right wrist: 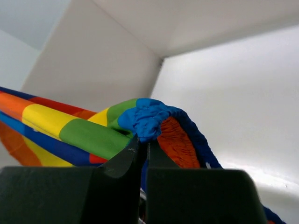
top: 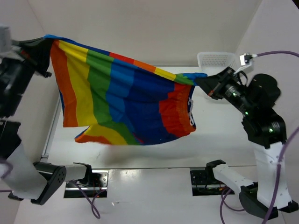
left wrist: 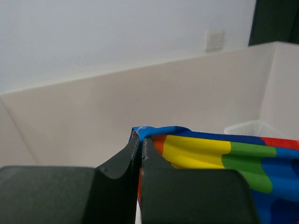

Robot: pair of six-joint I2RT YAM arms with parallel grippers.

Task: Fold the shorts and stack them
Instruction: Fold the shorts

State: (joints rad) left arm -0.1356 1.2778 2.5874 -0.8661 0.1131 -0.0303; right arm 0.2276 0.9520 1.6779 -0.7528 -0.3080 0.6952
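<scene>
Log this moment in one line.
left pincer: shut on shorts | right pincer: shut on shorts | shorts: spread aloft between both

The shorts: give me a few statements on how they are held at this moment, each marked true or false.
1. The shorts are held up, spread between both grippers. True.
2. The left gripper is open and off the fabric. False: it is shut on a corner of the shorts.
3. The right gripper pinches a bunched blue edge of the shorts. True.
4. The shorts lie folded on the table. False: they hang unfolded, with the stripes fully showing.
5. The shorts sit inside the white mesh basket. False: the basket stands at the far right, behind the right gripper, with no shorts in it.
</scene>
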